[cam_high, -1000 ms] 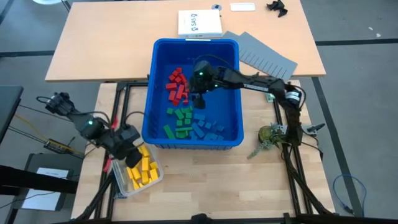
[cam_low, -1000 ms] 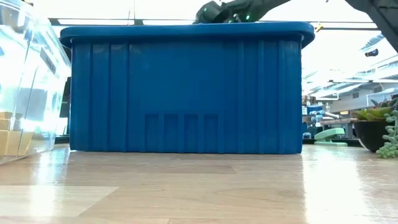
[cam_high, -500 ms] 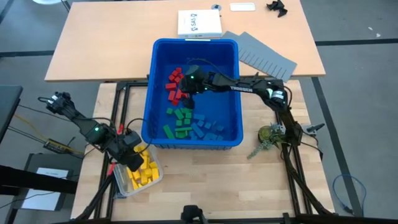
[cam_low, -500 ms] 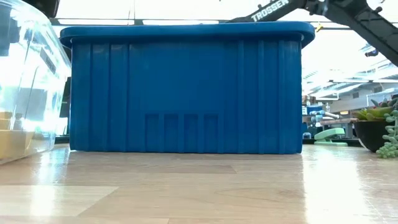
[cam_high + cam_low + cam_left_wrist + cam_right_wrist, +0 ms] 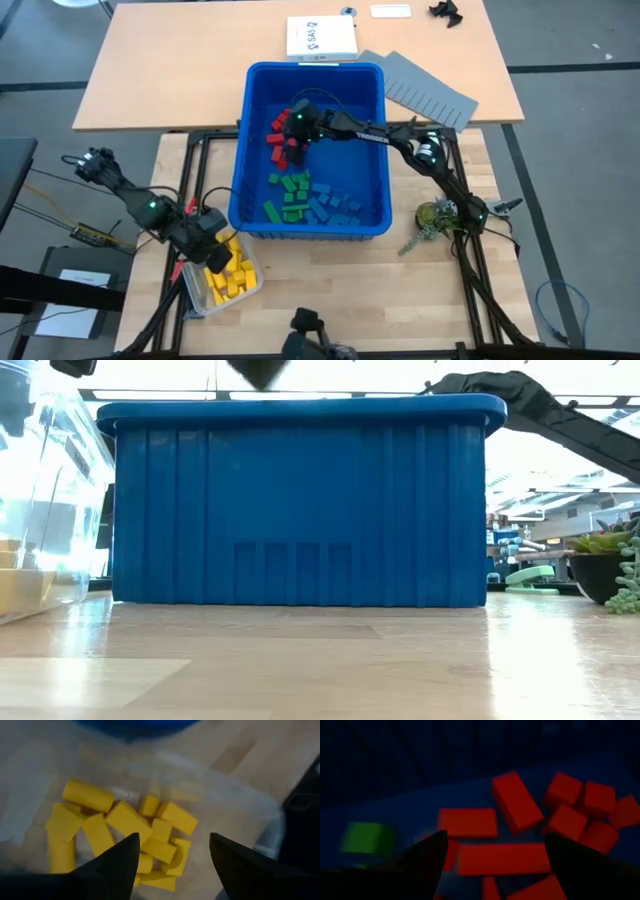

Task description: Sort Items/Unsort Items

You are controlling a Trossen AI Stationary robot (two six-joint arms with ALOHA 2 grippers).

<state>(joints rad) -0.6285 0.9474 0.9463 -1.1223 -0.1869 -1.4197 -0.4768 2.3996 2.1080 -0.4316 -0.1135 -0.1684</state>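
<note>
High view: right hand (image 5: 291, 131) spread over red blocks (image 5: 281, 139) near bin wall (image 5: 240, 150).

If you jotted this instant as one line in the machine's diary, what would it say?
left hand: open above yellow blocks in clear container | right hand: open, low over red blocks inside blue bin | nothing held

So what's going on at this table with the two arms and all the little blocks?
The robot is sorting small toy blocks by colour. The right pincer is open, down inside the large blue plastic bin over the red blocks, with green blocks and blue blocks nearby. The left pincer is open above the clear plastic tub of yellow blocks, holding nothing.
</note>
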